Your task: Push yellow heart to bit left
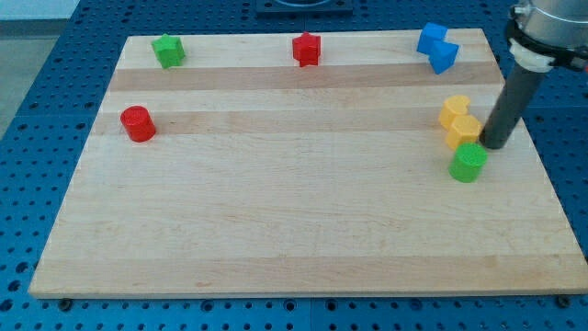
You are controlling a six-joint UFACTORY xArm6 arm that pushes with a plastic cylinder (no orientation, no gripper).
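Rod-ended, with no jaws to open or hold, my tip (494,145) is set touching the yellow hexagon (464,130) on its right, near the table's (276,221) right edge. Eight blocks are counted: nearest, a green cylinder (469,163); then two yellow (453,110), one red cylinder (138,123); farthest, green star (168,51), red star (307,49), two blue (437,46). Rod's mount is cut off.

The wooden surface (276,230) carries eight blocks in all: two red ones (138,123) (306,49), two green ones (168,51) (469,163), two yellow ones (454,110) (463,131) and two blue pieces (437,47), with one dark rod ending in my tip (493,145).
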